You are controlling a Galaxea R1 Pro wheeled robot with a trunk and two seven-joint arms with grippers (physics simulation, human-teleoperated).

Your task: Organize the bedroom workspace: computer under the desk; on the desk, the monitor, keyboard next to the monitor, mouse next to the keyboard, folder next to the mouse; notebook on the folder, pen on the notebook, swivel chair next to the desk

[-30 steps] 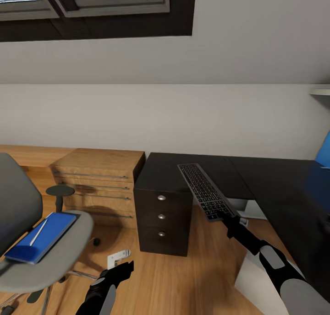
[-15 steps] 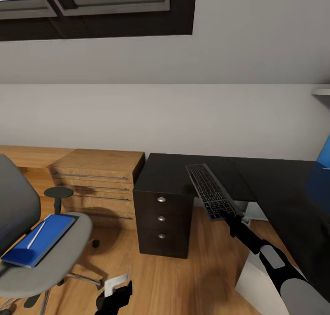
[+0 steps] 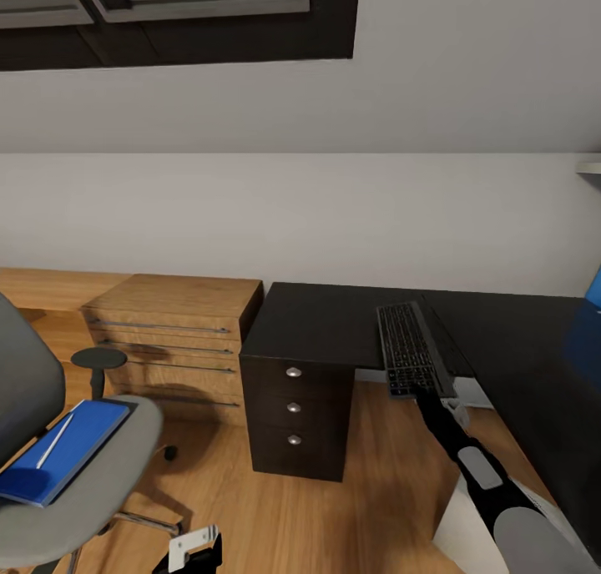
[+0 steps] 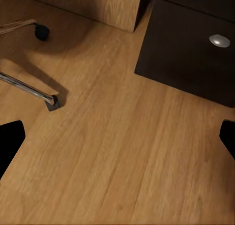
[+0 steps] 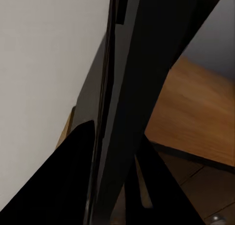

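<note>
Under the sloped ceiling with its dark-framed skylight (image 3: 175,15), the black L-shaped bench (image 3: 334,315) runs along the pale wall, its three-drawer unit (image 3: 294,415) with silver knobs standing on the wood floor (image 3: 334,516). Beside that unit is a low light-wood drawer cabinet (image 3: 171,332). The swivel chair (image 3: 92,465) stands apart from the bench on my left, and the blue folder (image 3: 63,449) lies on its grey seat with the white pen (image 3: 54,442) on top.

My right gripper (image 3: 421,390) is clamped on the near end of the keyboard (image 3: 409,359), which reaches out over the front edge of the bench; I cannot tell whether it touches the top. My left gripper (image 4: 117,137) hangs low over the floor with its fingers spread wide and nothing between them, near the chair's chrome leg (image 4: 27,87) and castor (image 4: 42,32).
</note>
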